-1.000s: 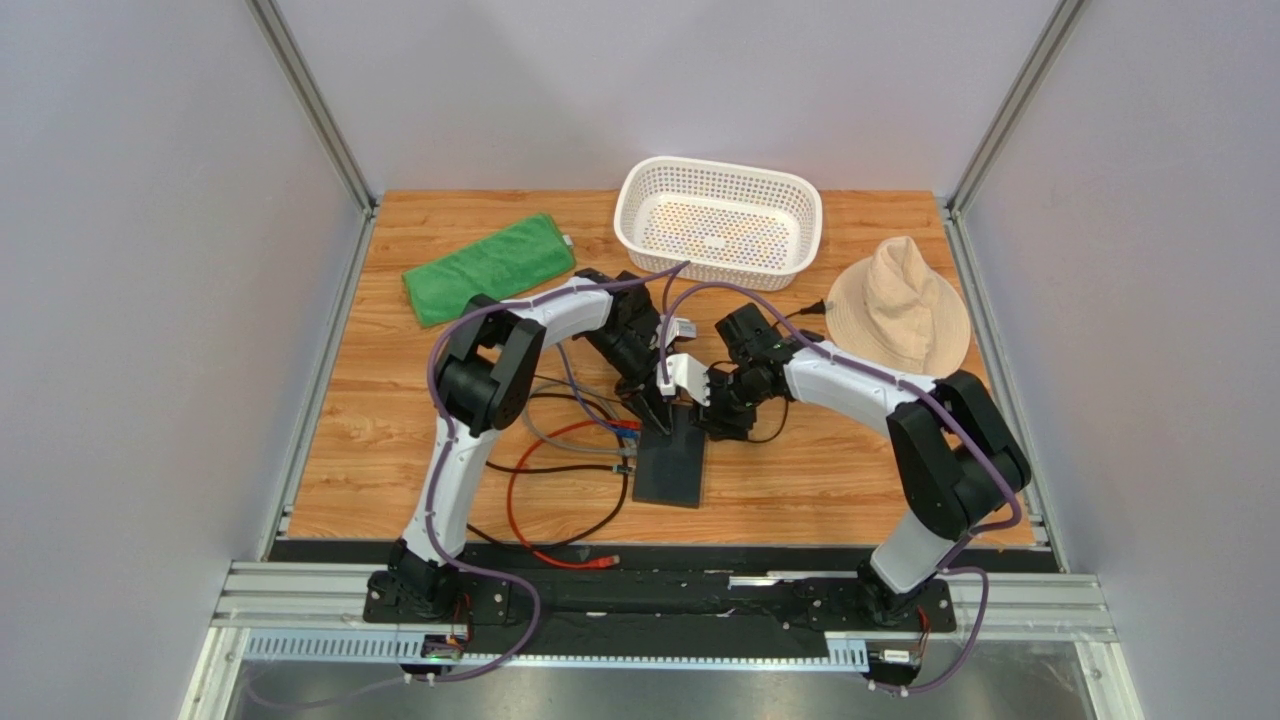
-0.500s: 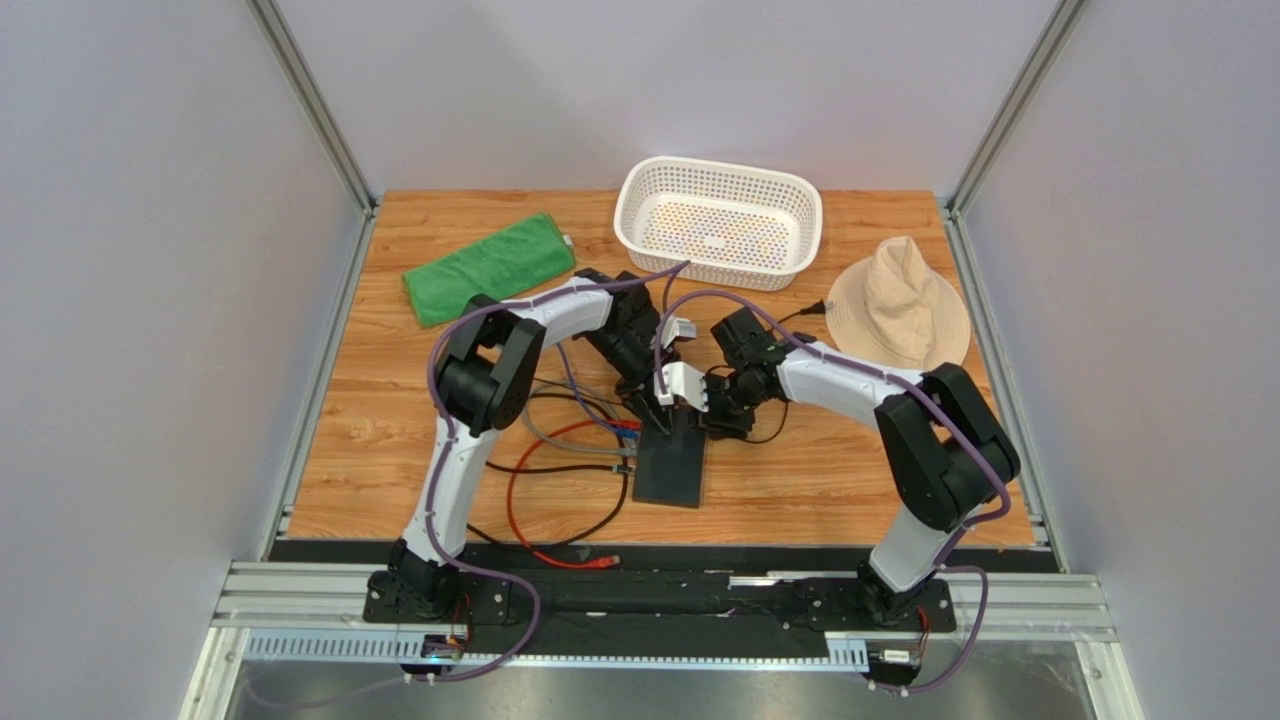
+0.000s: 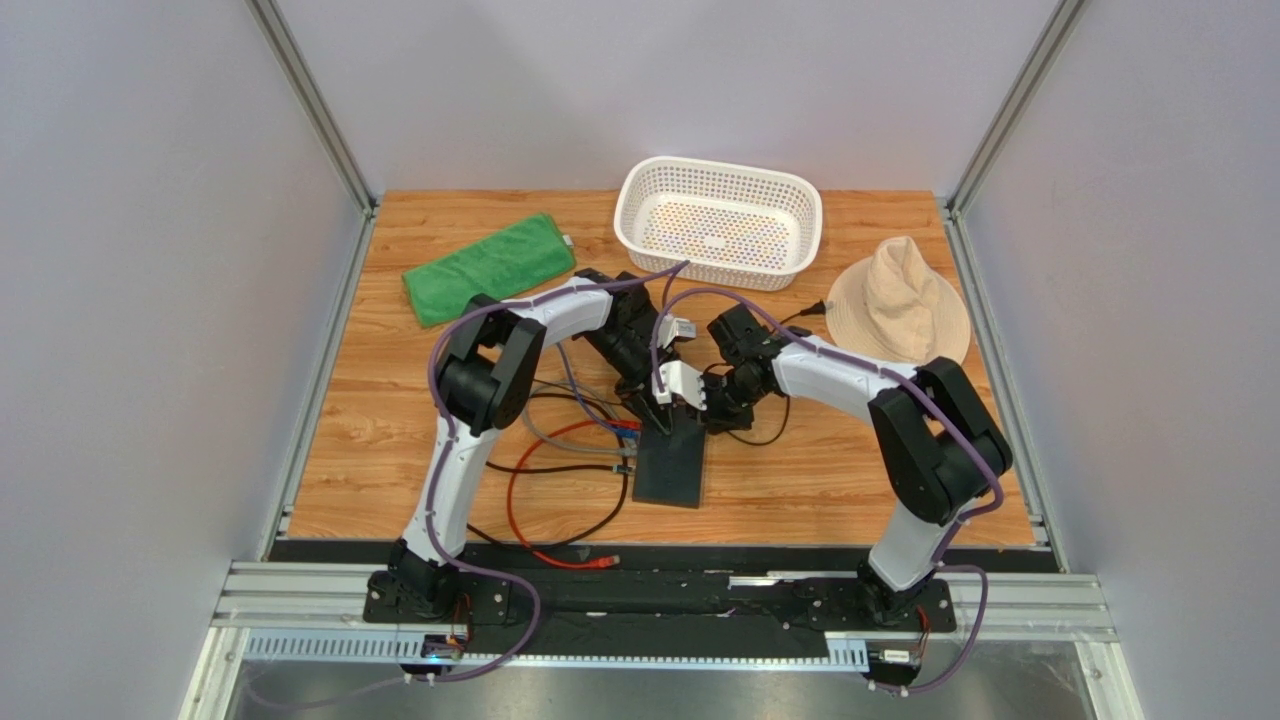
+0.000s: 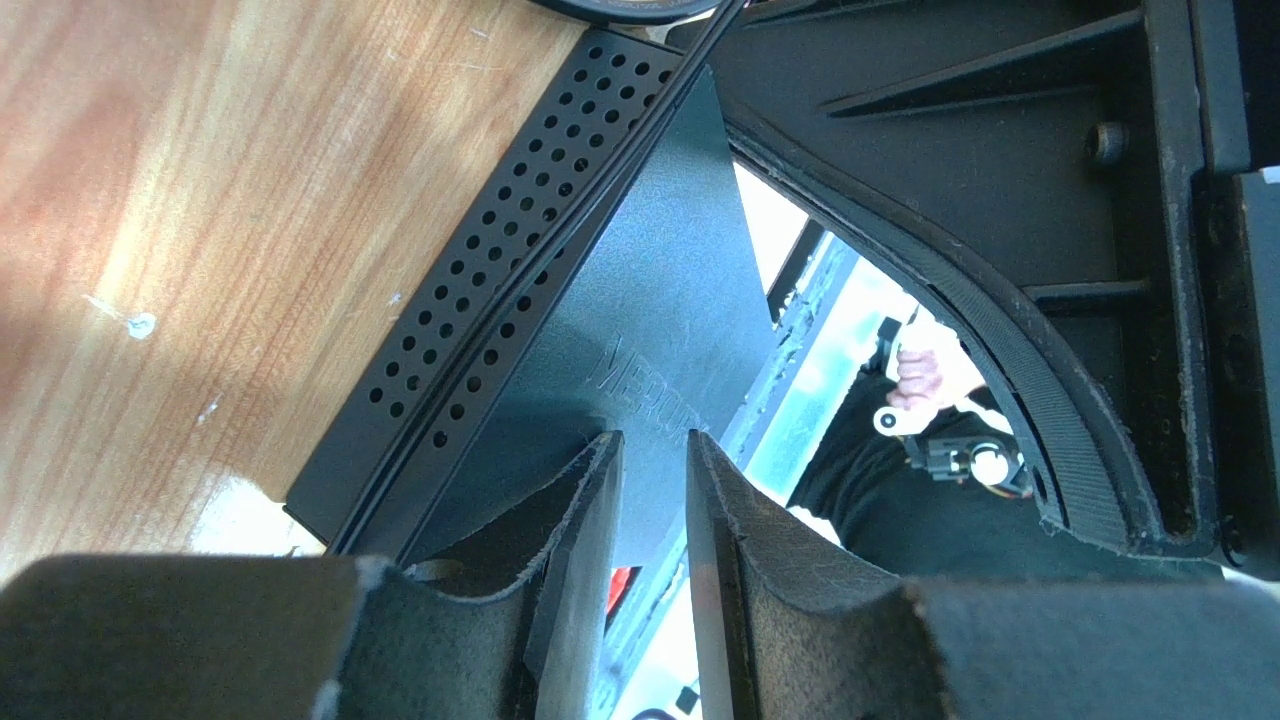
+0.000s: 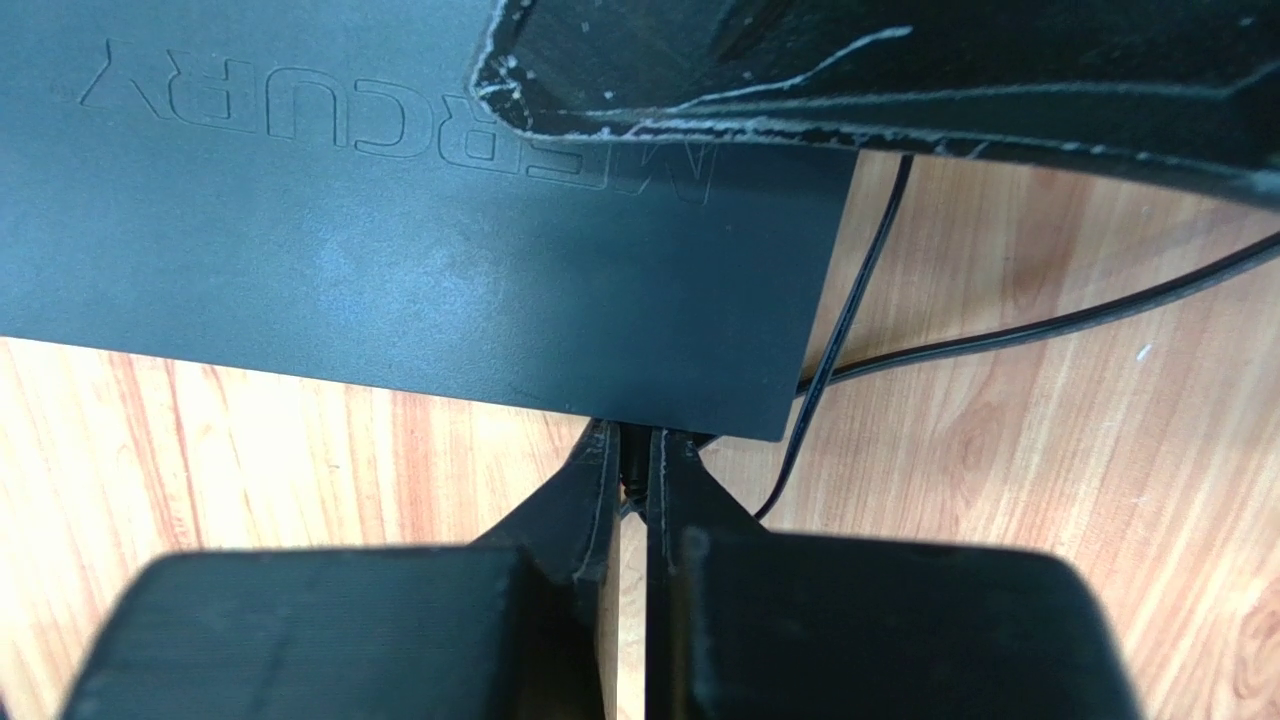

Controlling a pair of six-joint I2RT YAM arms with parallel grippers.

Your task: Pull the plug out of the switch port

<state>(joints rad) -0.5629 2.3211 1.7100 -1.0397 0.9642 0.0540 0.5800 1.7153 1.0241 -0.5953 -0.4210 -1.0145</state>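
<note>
The switch (image 3: pixel 672 468) is a flat black slab lying mid-table; it also shows in the left wrist view (image 4: pixel 661 300) and the right wrist view (image 5: pixel 421 225). My left gripper (image 3: pixel 657 408) is over its far end, jaws almost together with nothing between them (image 4: pixel 654 443), tips at the switch's top face. My right gripper (image 3: pixel 703 405) is at the switch's far right corner. In the right wrist view it (image 5: pixel 636 446) is shut on a small black plug (image 5: pixel 636 462) at the switch's edge. A thin black cord (image 5: pixel 849 323) leads away from the plug.
Red (image 3: pixel 549 495), grey (image 3: pixel 579 438) and black cables lie left of the switch, some plugged into its left edge. A white basket (image 3: pixel 718 221) stands at the back, a green cloth (image 3: pixel 489 267) at back left, a beige hat (image 3: pixel 899 308) at right.
My right gripper has closed at the switch's far corner. The left arm and the switch have stayed put.
</note>
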